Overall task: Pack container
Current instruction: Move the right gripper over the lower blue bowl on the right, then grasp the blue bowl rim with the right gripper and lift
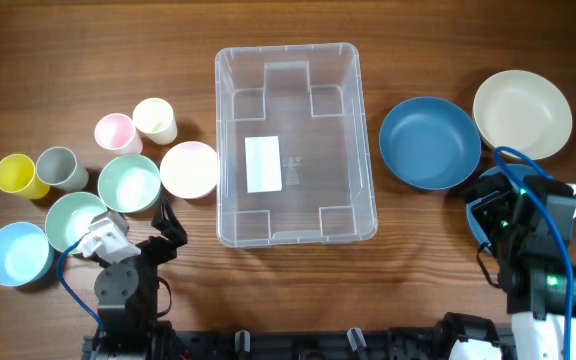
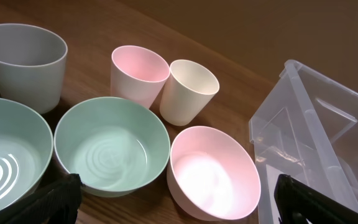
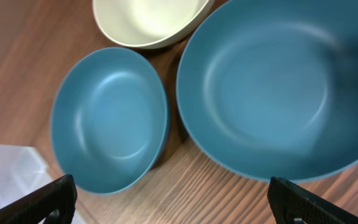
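Note:
The clear plastic container (image 1: pixel 352 120) stands in the middle of the table, holding only the white label (image 1: pixel 262 163) on its floor. Its corner shows in the left wrist view (image 2: pixel 316 118) and the right wrist view (image 3: pixel 5 180). My left gripper (image 1: pixel 166 232) is open and empty, raised at the front left; in its wrist view (image 2: pixel 179 211) the fingers straddle a pink bowl (image 2: pixel 213 171). My right gripper (image 1: pixel 498 195) is open and empty at the right, its fingers (image 3: pixel 179 208) over bare wood just short of two blue bowls.
Left of the container are a pink bowl (image 1: pixel 188 168), two green bowls (image 1: pixel 128 183) (image 1: pixel 73 220), a light blue bowl (image 1: pixel 16 253), and yellow (image 1: pixel 18 175), grey (image 1: pixel 58 167), pink (image 1: pixel 116 131) and cream (image 1: pixel 154 119) cups. Right are a blue bowl (image 1: pixel 429 142), a cream bowl (image 1: pixel 522 113) and another blue bowl (image 3: pixel 278 87).

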Robot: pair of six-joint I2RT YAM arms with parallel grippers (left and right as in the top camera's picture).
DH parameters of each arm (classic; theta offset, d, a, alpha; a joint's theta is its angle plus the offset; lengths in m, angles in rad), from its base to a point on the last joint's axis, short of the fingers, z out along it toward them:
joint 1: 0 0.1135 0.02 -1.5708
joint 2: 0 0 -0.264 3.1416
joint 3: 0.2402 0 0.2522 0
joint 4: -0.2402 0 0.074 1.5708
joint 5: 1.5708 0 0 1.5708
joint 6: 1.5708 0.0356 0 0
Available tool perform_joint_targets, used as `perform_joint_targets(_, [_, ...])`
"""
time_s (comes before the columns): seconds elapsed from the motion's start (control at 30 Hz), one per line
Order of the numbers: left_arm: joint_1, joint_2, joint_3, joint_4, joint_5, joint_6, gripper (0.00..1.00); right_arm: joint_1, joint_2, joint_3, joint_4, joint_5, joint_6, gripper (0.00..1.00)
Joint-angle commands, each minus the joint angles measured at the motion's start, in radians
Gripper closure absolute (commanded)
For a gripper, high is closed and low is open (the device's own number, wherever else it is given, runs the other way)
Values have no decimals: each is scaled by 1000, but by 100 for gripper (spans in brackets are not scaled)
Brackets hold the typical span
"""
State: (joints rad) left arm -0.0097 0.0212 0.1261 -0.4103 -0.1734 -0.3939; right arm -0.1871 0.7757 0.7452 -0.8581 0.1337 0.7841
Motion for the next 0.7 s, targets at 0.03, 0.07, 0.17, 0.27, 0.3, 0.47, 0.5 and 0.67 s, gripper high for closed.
perform_joint_targets(0.03, [8, -5, -5, 3, 8, 17, 0, -37, 97, 151, 0, 8, -161, 1])
perform_joint_targets(0.07, [8, -5, -5, 4, 8, 17, 0, -58, 132, 196, -13, 8, -175, 0])
perform_joint_targets(0.17, [8, -5, -5, 4, 8, 17, 0, -144, 236, 288, -67, 2, -207, 0])
perform_joint_targets(0.27, [8, -5, -5, 4, 8, 17, 0, -246, 324, 301, -94, -40, -203, 0])
perform_joint_targets(0.3, [8, -5, -5, 4, 8, 17, 0, -295, 368, 300, -104, -60, -201, 0])
perform_joint_targets(0.47, [8, -5, -5, 4, 8, 17, 0, -457, 536, 299, -191, -87, -190, 0])
perform_joint_targets(0.5, [8, -5, -5, 4, 8, 17, 0, -481, 562, 295, -206, -91, -178, 0])
perform_joint_targets(0.67, [8, -5, -5, 4, 8, 17, 0, -517, 595, 213, -257, -106, -172, 0])
